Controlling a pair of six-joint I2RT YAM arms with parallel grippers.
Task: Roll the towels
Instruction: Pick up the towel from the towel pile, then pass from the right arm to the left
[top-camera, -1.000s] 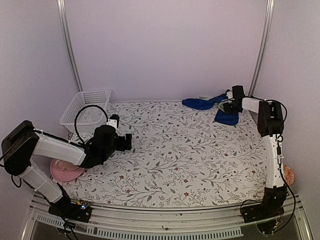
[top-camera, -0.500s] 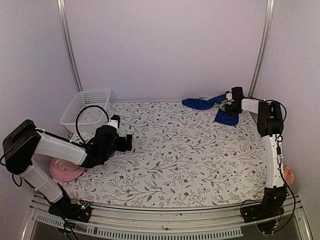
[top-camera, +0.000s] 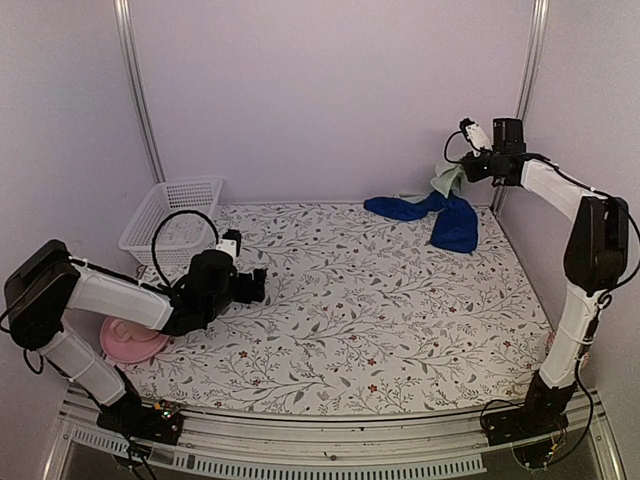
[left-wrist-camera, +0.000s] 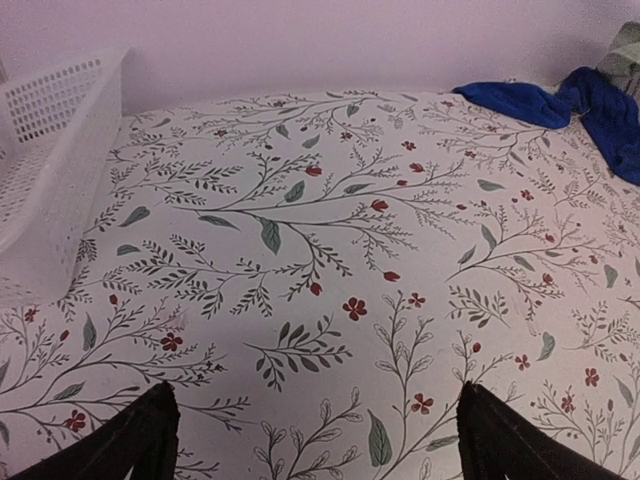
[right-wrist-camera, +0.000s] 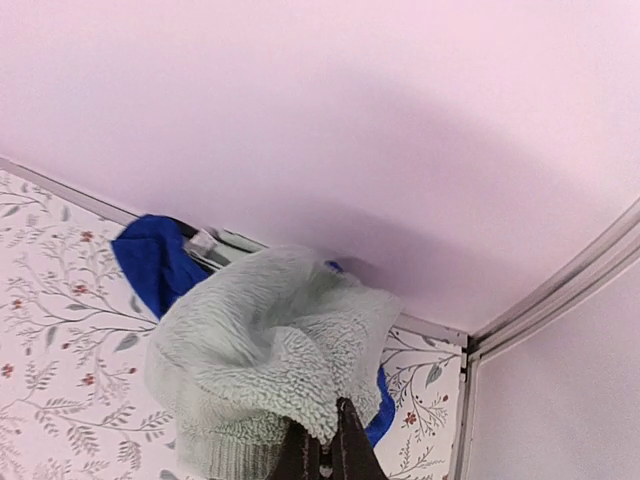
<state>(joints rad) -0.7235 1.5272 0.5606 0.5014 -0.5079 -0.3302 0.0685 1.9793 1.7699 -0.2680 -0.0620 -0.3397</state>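
My right gripper (top-camera: 464, 170) is raised high at the back right, shut on the pale sage-green towel (top-camera: 446, 178), which hangs limp from it above the table. In the right wrist view that green towel (right-wrist-camera: 270, 360) bunches over my shut right gripper (right-wrist-camera: 327, 462). The long royal-blue towel (top-camera: 430, 212) lies crumpled on the floral tablecloth against the back wall, and it also shows at the top right as the blue towel (left-wrist-camera: 575, 100) in the left wrist view. My left gripper (top-camera: 250, 285) rests low at the left, open, its fingertips (left-wrist-camera: 145, 435) wide apart over bare cloth.
A white plastic basket (top-camera: 172, 222) stands at the back left, its wall (left-wrist-camera: 50, 170) close to my left gripper. A pink dish (top-camera: 130, 342) lies under the left arm. Walls and metal corner rails (top-camera: 515, 100) close in the back right.
My right gripper shut on the green towel beside the blue one and lifted it well up off the table. The left arm stayed still.
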